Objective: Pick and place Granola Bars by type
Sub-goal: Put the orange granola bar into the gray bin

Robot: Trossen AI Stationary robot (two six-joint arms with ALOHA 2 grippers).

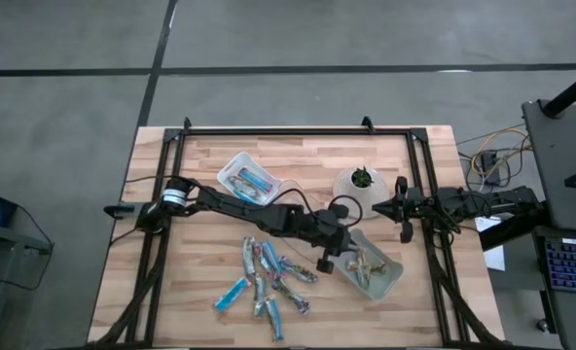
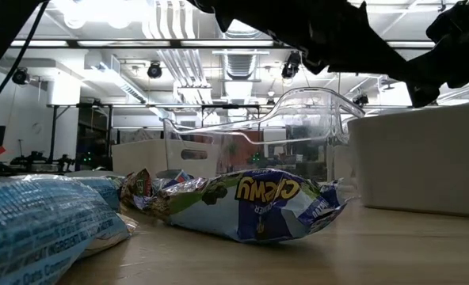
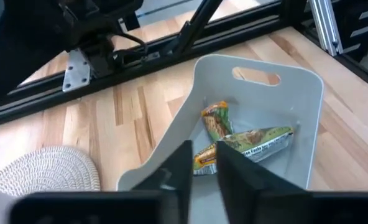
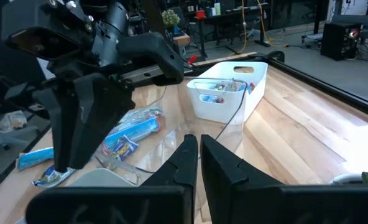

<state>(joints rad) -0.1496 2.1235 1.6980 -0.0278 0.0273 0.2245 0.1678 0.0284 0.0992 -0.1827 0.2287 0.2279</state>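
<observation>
Left gripper [image 1: 324, 261] over rim of right tray [image 1: 393, 279], fingers nearly closed, empty. Greenish-tan bars [image 3: 245, 144] lie in tray just beyond fingertips.

Loose granola bars [image 1: 266, 279], crinkly foil, scattered mid-worktop toward near edge; left arm nearer.

Right gripper [image 1: 402, 216] waits at right edge, fingers shut, empty.

Bright ceiling strip lights [image 2: 179, 20] flare white in the low view, silhouetting the dark robot arms [image 2: 337, 36]. The nearest blue foil wrapper [image 2: 44, 222] is blurred. From above, the pale wooden worktop [image 1: 200, 253] is evenly lit, with soft shadows.
</observation>
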